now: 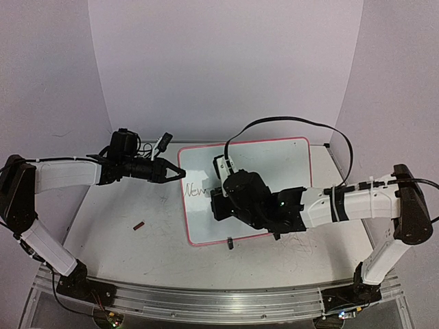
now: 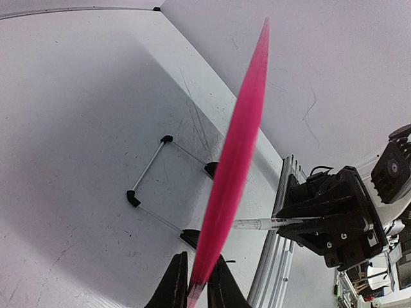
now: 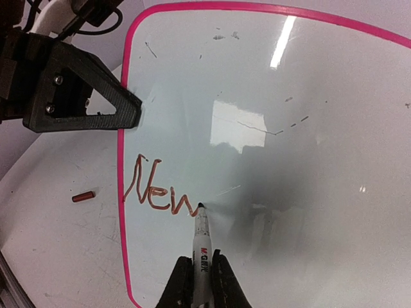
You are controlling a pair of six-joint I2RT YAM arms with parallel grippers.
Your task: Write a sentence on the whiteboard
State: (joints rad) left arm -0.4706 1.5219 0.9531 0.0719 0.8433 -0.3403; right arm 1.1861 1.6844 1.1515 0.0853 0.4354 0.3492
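Note:
The whiteboard [image 1: 274, 161] stands propped up on the table, with its pink rim [image 2: 234, 154] seen edge-on in the left wrist view. My left gripper [image 1: 177, 173] [image 2: 198, 289] is shut on the board's left rim. Its black finger [image 3: 83, 96] shows at the board's edge in the right wrist view. My right gripper [image 1: 221, 199] [image 3: 201, 273] is shut on a white marker [image 3: 201, 240] [image 2: 263, 224]. The marker tip touches the board at the end of the word "New" [image 3: 159, 191] [image 1: 197, 190], the only part of the sentence showing, near the left rim.
A small reddish-brown cap [image 1: 139, 224] [image 3: 83, 196] lies on the table left of the board. A black clip [image 1: 230, 241] sits at the board's near edge. A thin wire bracket with black ends [image 2: 154, 186] lies beside the rim. An aluminium rail [image 1: 219, 301] runs along the table's near edge.

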